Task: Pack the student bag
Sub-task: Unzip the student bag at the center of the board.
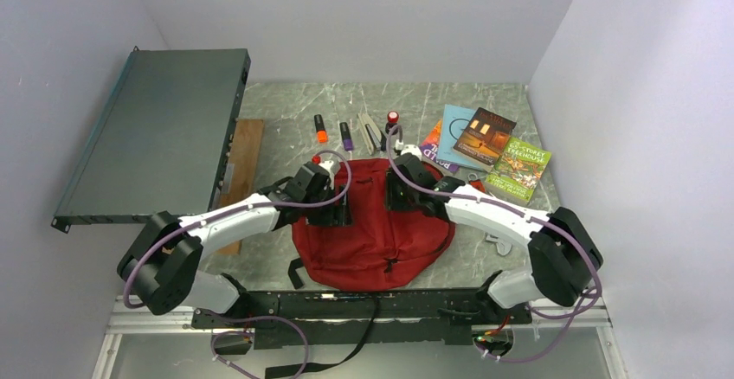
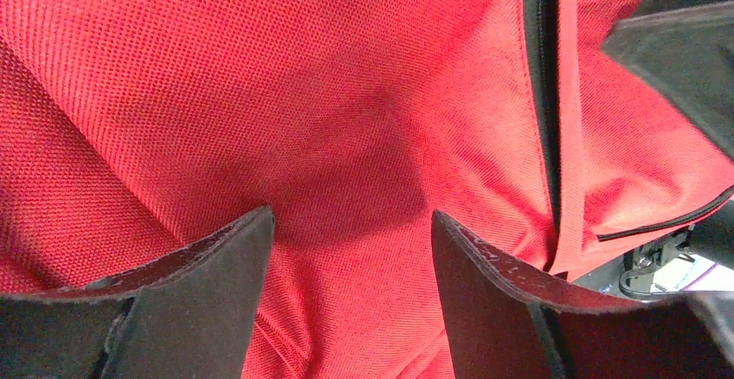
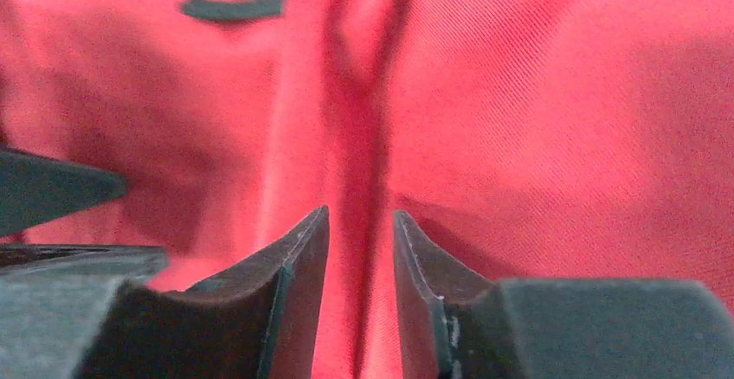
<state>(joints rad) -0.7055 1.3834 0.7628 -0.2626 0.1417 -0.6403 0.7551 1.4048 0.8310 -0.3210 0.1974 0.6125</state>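
Observation:
The student bag (image 1: pixel 372 236), a soft red backpack, lies flat in the middle of the table between both arms. My left gripper (image 1: pixel 339 210) presses onto its upper left part. In the left wrist view the left gripper (image 2: pixel 350 215) stands open, with red cloth (image 2: pixel 260 76) bulging between the fingers and a black zipper (image 2: pixel 540 67) to the right. My right gripper (image 1: pixel 396 195) sits on the bag's upper right. In the right wrist view the right gripper (image 3: pixel 362 213) has its jaws close together on a raised fold of the red fabric (image 3: pixel 359 119).
Behind the bag lie an orange marker (image 1: pixel 320 128), a purple marker (image 1: pixel 345 135), a ruler (image 1: pixel 370 132) and a red-capped item (image 1: pixel 392 119). Several books (image 1: pixel 485 137) are at the back right. A dark flat case (image 1: pixel 164 128) and a wooden board (image 1: pixel 245 150) are at the left.

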